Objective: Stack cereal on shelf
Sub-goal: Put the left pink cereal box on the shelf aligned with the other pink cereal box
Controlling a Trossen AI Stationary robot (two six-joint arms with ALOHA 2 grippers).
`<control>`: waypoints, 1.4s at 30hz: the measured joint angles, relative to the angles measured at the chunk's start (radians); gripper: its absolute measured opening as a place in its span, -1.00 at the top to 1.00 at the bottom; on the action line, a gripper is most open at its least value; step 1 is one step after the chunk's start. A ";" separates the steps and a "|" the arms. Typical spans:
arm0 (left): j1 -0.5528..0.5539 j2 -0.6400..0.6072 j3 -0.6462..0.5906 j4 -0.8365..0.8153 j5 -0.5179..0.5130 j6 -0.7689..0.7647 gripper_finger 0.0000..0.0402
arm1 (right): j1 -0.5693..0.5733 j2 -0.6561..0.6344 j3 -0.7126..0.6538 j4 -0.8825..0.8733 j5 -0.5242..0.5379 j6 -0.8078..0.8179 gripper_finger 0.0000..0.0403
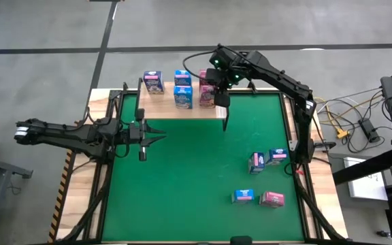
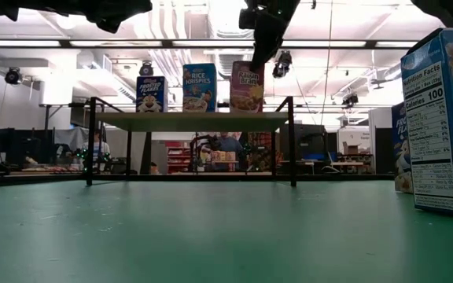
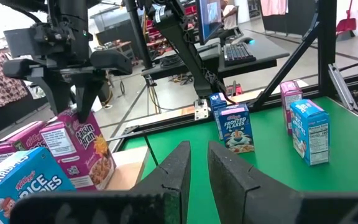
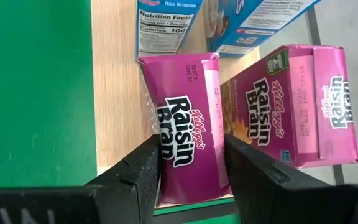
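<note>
The desk [image 1: 182, 184] wears a plain green mat inside a pale wood rim. The shelf [image 1: 182, 112] is light wood on black legs. On it, magenta Raisin Bran boxes [image 4: 188, 149] carry white-and-black lettering beside blue Rice Krispies boxes [image 1: 182, 88]. Both arms and each end effector are black

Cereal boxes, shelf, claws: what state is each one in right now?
Raisin Bran box: upright on shelf, gripped by right claw.
Right claw: shut on Raisin Bran box.
Left claw: shut, empty, over the mat.
Shelf: holds several upright boxes.
Four boxes on mat: waiting.
</note>
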 joint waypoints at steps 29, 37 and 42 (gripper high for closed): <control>0.000 0.000 0.000 0.000 0.000 0.001 0.81 | 0.008 -0.001 0.035 0.044 0.003 0.050 -0.04; 0.000 0.000 0.000 0.000 0.000 -0.002 0.81 | 0.049 -0.010 0.119 -0.073 0.001 0.151 0.10; 0.000 0.000 0.000 -0.006 0.000 -0.011 0.81 | 0.053 -0.011 0.119 -0.226 0.009 0.233 0.30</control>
